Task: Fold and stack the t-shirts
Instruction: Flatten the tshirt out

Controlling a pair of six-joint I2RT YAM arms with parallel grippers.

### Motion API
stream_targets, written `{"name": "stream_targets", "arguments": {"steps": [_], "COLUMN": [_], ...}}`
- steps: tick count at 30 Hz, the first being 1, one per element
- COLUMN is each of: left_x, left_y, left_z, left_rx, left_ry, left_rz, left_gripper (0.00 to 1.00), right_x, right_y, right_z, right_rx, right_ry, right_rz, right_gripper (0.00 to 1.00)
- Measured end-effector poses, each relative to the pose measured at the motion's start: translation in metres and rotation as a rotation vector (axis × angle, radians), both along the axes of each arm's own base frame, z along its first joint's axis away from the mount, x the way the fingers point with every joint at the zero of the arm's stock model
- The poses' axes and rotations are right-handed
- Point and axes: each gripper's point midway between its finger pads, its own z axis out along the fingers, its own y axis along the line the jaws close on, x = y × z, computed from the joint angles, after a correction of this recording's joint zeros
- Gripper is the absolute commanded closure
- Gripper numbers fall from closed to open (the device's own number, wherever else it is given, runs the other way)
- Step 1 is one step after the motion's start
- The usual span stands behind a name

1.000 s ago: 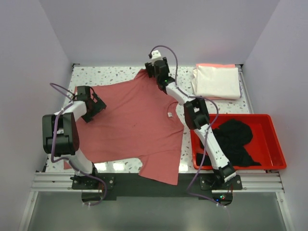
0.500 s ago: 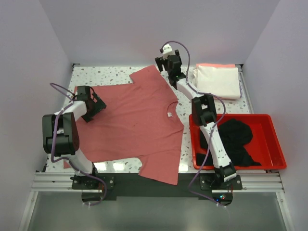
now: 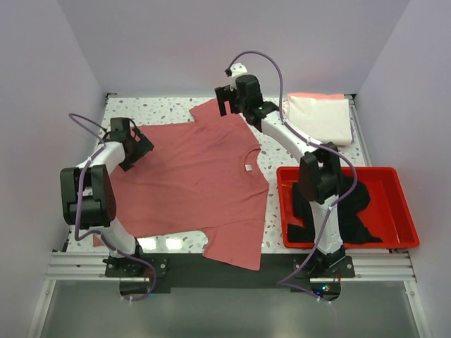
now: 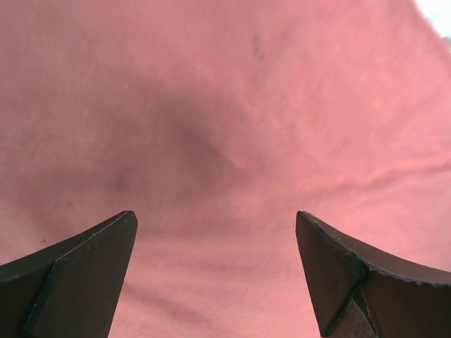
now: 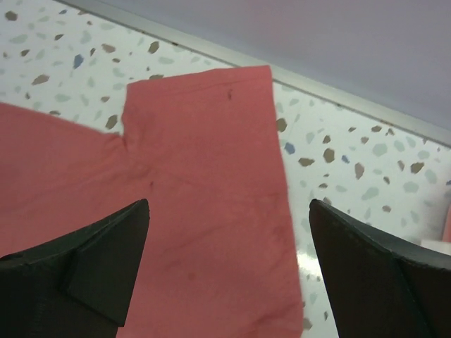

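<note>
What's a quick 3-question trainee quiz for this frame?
1. True or false: the black t-shirt lies in the red tray.
2. The right gripper hovers over which part of the rose-red t-shirt? A collar, B far sleeve, C bottom hem.
3. Fill in: the left gripper and the right gripper both have their jaws ____.
Key: 1 true; 2 B; 3 open.

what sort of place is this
Likely a robot lab work cell: terrazzo table boxed in by plain lilac walls, robot arms bolted to an aluminium rail, rose-red t-shirt spread flat.
</note>
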Motion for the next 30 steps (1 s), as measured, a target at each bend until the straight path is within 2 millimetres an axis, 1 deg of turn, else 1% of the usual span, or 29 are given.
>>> {"name": "stream_targets", "arguments": {"steps": [2,3,5,7,9,11,13,14,17,18,21,24,28,30], "left_x": [0.008,0.011,0.017,0.024,0.031,0.04,0.047,0.048,0.045,0.044,0.055,0.065,0.081,0.088], "left_y": [0.003,0.005,0.009,0.013,0.018,0.026,0.033,0.036,0.04,0.04,0.042,0.044,0.047,0.047], "left_z": [0.01,0.015,0.023,0.03,0.031,0.026,0.015,0.007,-0.02,-0.026,-0.023,-0.026,-0.026,-0.026], "left_rx": [0.013,0.021,0.036,0.045,0.052,0.057,0.059,0.06,0.06,0.062,0.07,0.075,0.079,0.076], "left_ry": [-0.023,-0.032,-0.047,-0.059,-0.06,-0.048,-0.024,-0.003,0.069,0.087,0.079,0.086,0.077,0.069], "left_rz": [0.007,0.012,0.021,0.03,0.041,0.056,0.069,0.073,0.068,0.065,0.061,0.054,0.046,0.044], "left_gripper": [0.0,0.0,0.0,0.0,0.0,0.0,0.0,0.0,0.0,0.0,0.0,0.0,0.0,0.0], "right_x": [-0.018,-0.026,-0.037,-0.045,-0.049,-0.053,-0.055,-0.057,-0.059,-0.06,-0.06,-0.059,-0.053,-0.047], "right_y": [0.003,0.003,0.002,-0.002,-0.003,-0.004,-0.005,-0.005,-0.005,-0.006,-0.008,-0.012,-0.023,-0.03], "right_z": [-0.003,-0.011,-0.033,-0.06,-0.084,-0.11,-0.133,-0.144,-0.168,-0.172,-0.175,-0.175,-0.176,-0.175], "right_rx": [0.006,0.003,-0.007,-0.033,-0.053,-0.079,-0.099,-0.11,-0.131,-0.138,-0.145,-0.145,-0.136,-0.13], "right_ry": [0.039,0.072,0.146,0.227,0.291,0.357,0.408,0.434,0.485,0.496,0.5,0.503,0.508,0.507], "right_rz": [0.005,0.005,0.012,0.009,0.008,0.005,0.0,-0.002,-0.008,-0.01,-0.021,-0.033,-0.062,-0.079], "right_gripper": [0.01,0.01,0.01,0.01,0.01,0.01,0.01,0.01,0.01,0.01,0.01,0.01,0.01,0.01]}}
